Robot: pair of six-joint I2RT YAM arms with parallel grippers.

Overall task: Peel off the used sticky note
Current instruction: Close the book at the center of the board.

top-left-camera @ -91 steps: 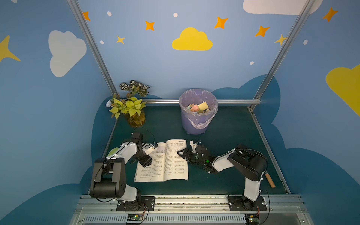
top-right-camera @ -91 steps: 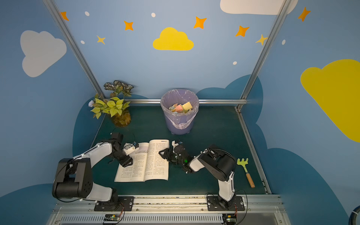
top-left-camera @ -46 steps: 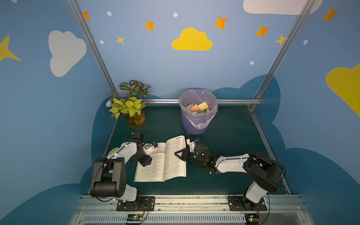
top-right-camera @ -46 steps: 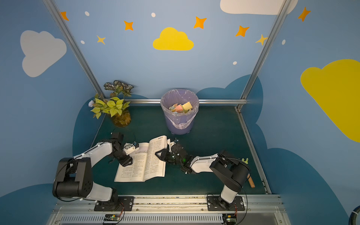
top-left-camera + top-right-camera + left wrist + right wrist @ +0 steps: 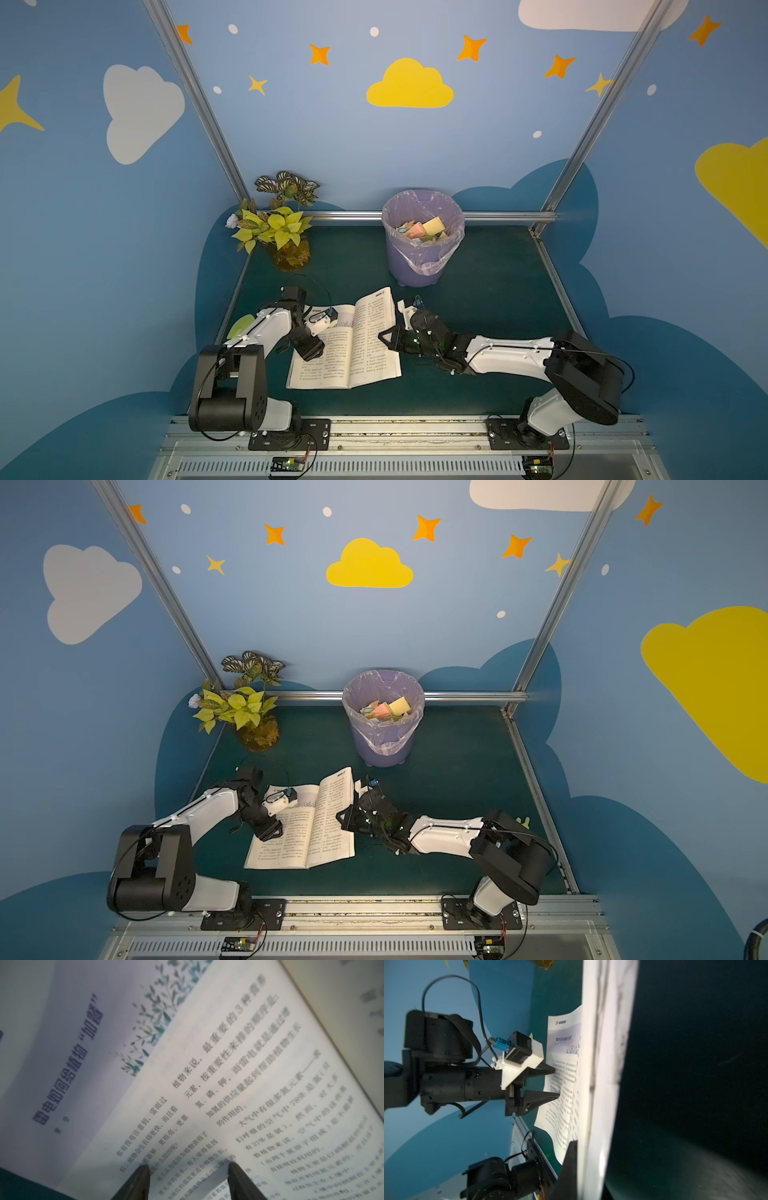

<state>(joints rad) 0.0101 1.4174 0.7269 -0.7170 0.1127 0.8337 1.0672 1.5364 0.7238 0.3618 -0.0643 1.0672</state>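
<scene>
An open book (image 5: 345,357) lies on the green table between my two arms. My left gripper (image 5: 316,353) is open, both tips (image 5: 145,1169) resting on the left page (image 5: 207,1084). My right gripper (image 5: 384,334) is shut on the outer edge of the right-hand pages (image 5: 376,307), which stand lifted off the table. In the right wrist view those pages (image 5: 604,1064) are seen edge-on, with one finger (image 5: 569,1167) flat against them and the other hidden behind. The used sticky note is not visible on any page that shows.
A purple lined bin (image 5: 422,249) with coloured paper notes stands behind the book. A potted plant (image 5: 282,232) is at the back left. A light green object (image 5: 241,326) lies beside my left arm and a green toy rake (image 5: 524,821) behind my right arm.
My right gripper has closed on the edge of the right-hand pages and lifted them from flat; the right arm has stretched out lower. The left gripper has stayed on the left page.
</scene>
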